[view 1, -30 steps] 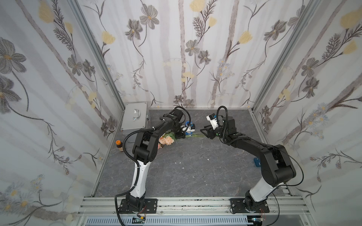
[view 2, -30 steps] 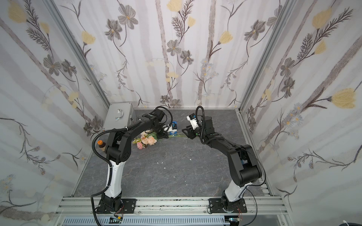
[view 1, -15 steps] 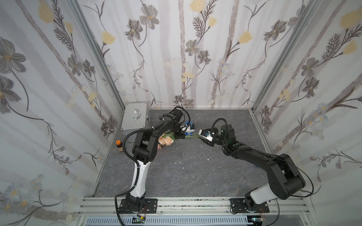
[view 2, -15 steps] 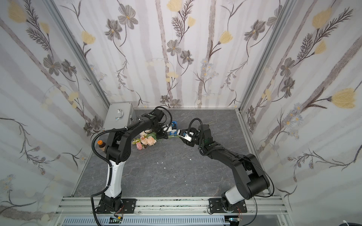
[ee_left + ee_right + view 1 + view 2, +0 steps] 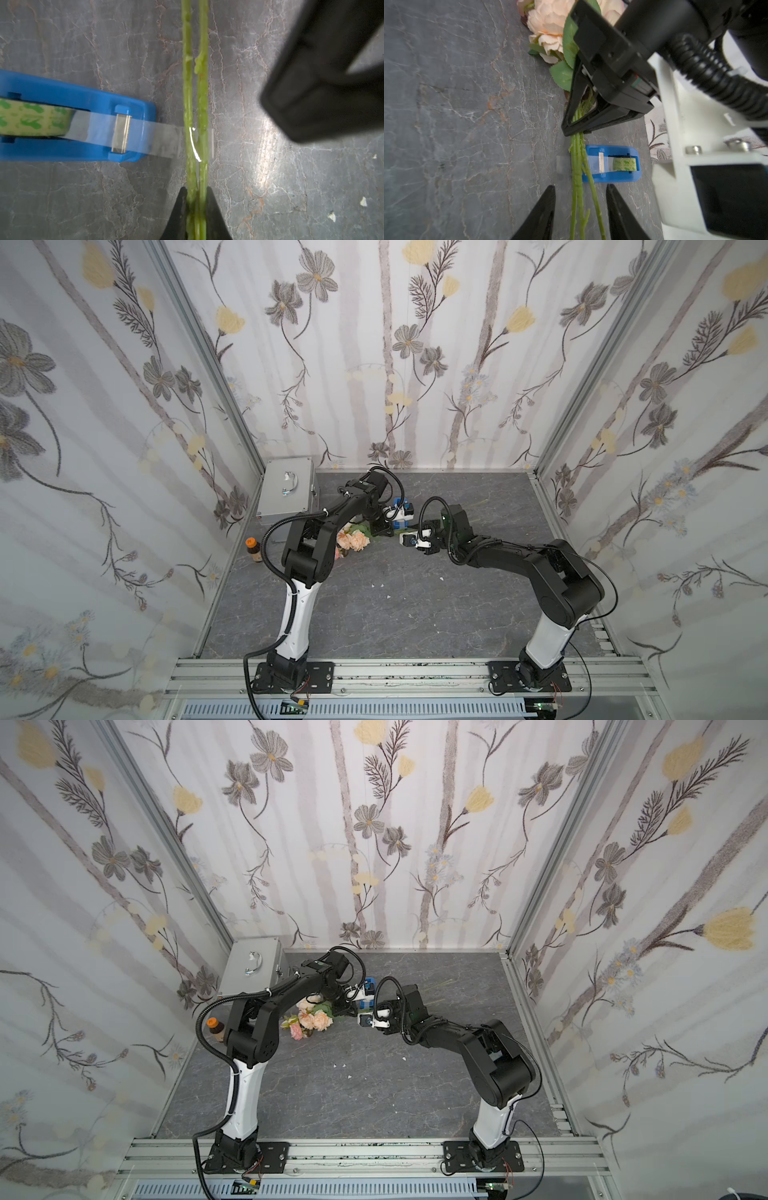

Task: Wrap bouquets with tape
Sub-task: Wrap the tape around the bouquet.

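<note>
Black right claw (image 5: 580,188) nearest: jaws apart, astride the green stems (image 5: 575,158), touching neither. Close only once centred on all the stems, short of the taped band. Just beyond, clear tape (image 5: 166,143) drawn from the blue dispenser (image 5: 612,176), laid across the stems, not yet cut at the blade. Avoid pinching the strip or nudging the dispenser, just beside the stems on the grey surface (image 5: 456,104). Further on, left claw (image 5: 195,193) clamped shut on the same stems. Turn both claws together, probably the surest way to wind the tape evenly. Farthest, pink and peach heads of the bouquet (image 5: 548,20), lying on the surface.
</note>
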